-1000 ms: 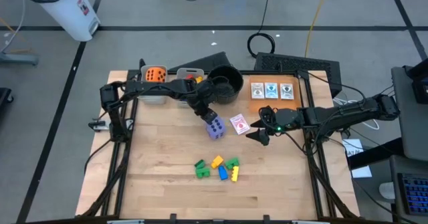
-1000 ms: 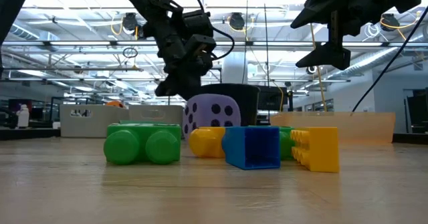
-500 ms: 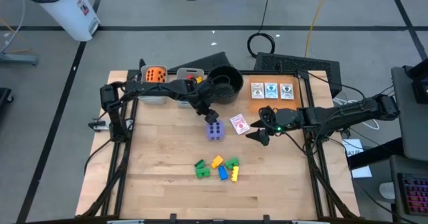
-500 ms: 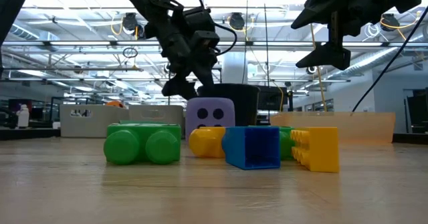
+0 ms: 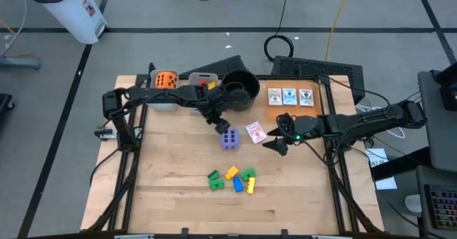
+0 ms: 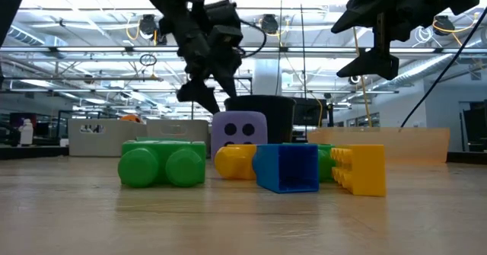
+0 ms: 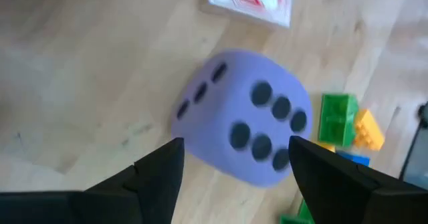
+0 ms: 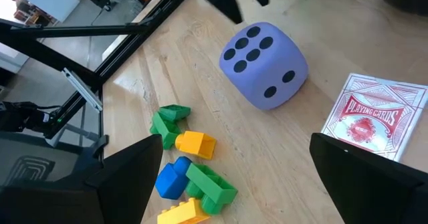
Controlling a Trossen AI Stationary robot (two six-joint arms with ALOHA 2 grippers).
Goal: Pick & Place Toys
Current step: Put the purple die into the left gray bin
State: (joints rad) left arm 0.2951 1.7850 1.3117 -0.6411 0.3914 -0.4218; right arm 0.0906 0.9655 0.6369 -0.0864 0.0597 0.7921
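the purple die (image 5: 230, 138) sits on the wooden surface (image 5: 178, 189), free of the left gripper (image 5: 218, 124), which hangs just above and beside it with its fingers spread apart and nothing between them. the right gripper (image 5: 275, 145) hovers released and empty near the red-backed card (image 5: 255, 132), while the cluster of coloured blocks (image 5: 232, 180) lies nearer the front edge, well apart from the die.

Purple die (image 5: 230, 138) on table mid-board; coloured blocks (image 5: 232, 180) clustered nearer front; orange die (image 5: 166, 80) in bin.

Black pot (image 5: 240, 90) beside grey bins (image 5: 202, 80), possibly touching
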